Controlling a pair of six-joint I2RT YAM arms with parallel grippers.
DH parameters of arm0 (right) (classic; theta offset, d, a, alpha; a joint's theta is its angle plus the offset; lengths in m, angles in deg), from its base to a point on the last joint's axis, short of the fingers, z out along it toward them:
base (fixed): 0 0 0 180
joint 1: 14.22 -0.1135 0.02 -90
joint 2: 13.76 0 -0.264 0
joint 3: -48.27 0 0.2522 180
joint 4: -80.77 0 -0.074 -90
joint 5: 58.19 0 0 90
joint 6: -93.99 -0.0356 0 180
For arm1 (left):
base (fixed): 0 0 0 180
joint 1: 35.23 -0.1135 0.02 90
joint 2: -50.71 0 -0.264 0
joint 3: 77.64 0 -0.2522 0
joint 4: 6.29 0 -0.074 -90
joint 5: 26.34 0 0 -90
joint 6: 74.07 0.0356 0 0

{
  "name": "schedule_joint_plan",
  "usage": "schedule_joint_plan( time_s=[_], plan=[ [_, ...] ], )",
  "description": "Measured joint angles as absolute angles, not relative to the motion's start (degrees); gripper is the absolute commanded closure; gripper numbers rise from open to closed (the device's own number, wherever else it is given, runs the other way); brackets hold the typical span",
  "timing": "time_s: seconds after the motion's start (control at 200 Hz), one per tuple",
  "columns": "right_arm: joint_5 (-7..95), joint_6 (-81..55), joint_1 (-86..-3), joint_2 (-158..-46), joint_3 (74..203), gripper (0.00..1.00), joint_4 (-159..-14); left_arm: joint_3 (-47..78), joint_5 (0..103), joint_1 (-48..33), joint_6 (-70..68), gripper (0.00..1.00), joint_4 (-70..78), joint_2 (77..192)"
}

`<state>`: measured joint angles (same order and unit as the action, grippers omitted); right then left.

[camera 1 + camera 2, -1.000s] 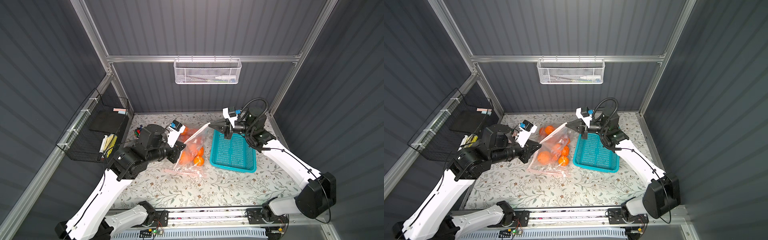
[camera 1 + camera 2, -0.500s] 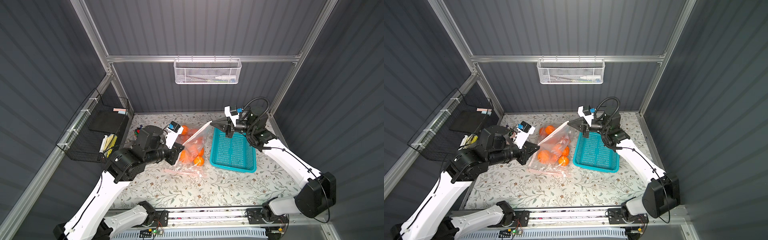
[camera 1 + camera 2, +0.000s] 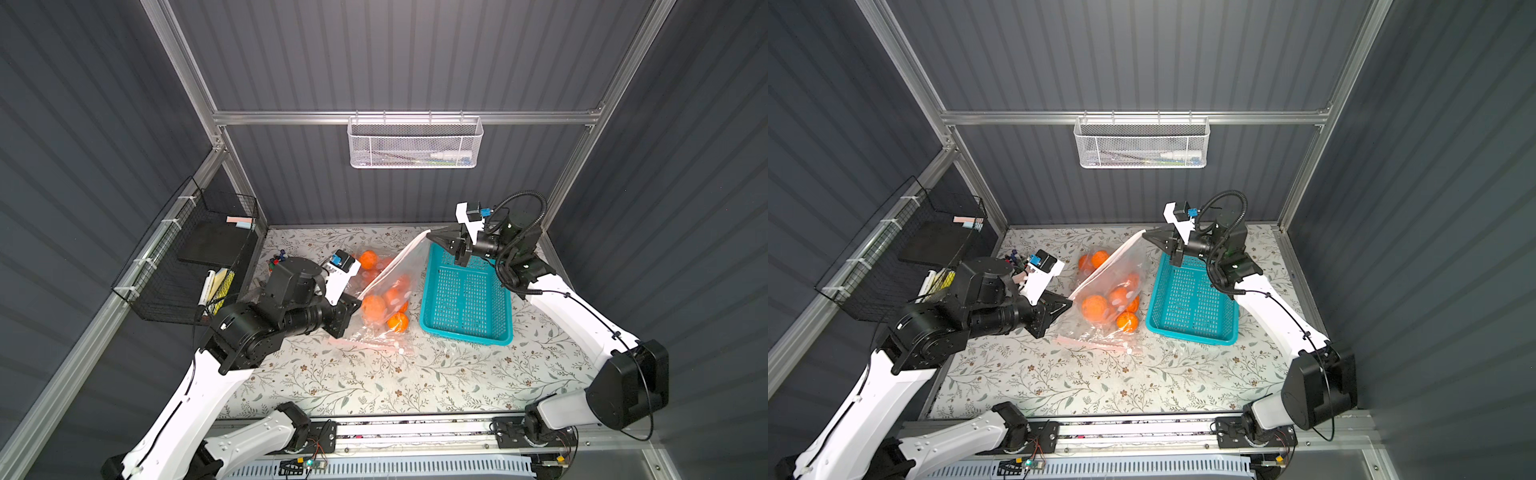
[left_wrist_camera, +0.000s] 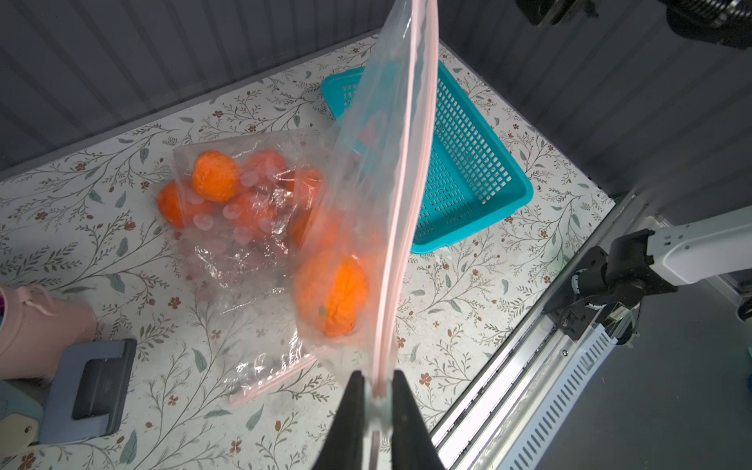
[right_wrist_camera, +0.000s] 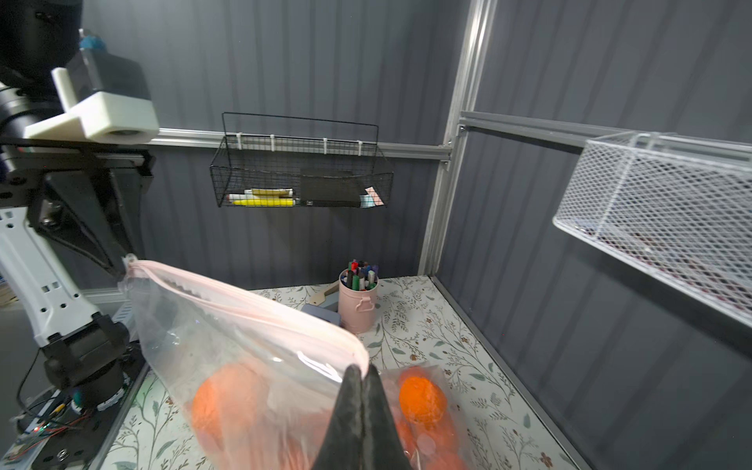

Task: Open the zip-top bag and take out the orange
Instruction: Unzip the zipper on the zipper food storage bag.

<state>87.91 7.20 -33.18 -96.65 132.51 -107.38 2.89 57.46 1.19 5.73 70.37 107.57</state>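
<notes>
— What do you hold now?
— My left gripper (image 4: 376, 376) is narrow and pinches one top corner of the bag (image 4: 366, 162). My right gripper (image 5: 362, 368) is closed tight on the other corner.
— What changed in the last second?
— My right gripper went a little higher, so the zip edge is stretched longer between us. The orange (image 4: 333, 299) is inside the bag, at the low end near my left gripper.

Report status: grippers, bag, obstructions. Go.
Left gripper and right gripper both shut on zip-top bag ends. Bag stretched between them, oranges inside. Second bag lies on table alongside.
</notes>
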Motion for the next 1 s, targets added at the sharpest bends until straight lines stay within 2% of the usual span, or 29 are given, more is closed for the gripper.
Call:
schedule_joint_plan(
  time_s=[0.19,0.26,0.33,0.42,0.665,0.815,1.0],
  plan=[
    [87.93,6.8,-33.01,-96.7,132.49,1.0,-108.21,2.93,57.77,1.19,5.73,0.84,70.5,107.22],
    [87.84,6.56,-32.98,-96.83,132.47,1.0,-108.56,3.24,57.75,1.21,5.77,0.74,70.61,107.2],
    [87.75,6.32,-32.72,-97.0,132.29,1.0,-109.41,3.81,57.66,1.19,5.71,0.7,70.52,107.09],
    [87.77,5.99,-32.79,-97.27,131.85,1.0,-110.35,4.53,56.57,1.19,6.28,0.45,69.56,107.15],
    [88.12,5.69,-33.86,-97.72,131.02,1.0,-111.51,5.77,51.5,1.04,6.37,0.25,64.75,107.63],
    [89.26,5.71,-34.62,-97.72,130.63,1.0,-111.99,3.7,49.77,1.04,7.41,0.27,63.7,110.32],
    [90.7,6.12,-35.5,-97.7,130.04,1.0,-112.4,2.47,46.86,1.04,8.49,0.41,57.47,115.57]
  ],
)
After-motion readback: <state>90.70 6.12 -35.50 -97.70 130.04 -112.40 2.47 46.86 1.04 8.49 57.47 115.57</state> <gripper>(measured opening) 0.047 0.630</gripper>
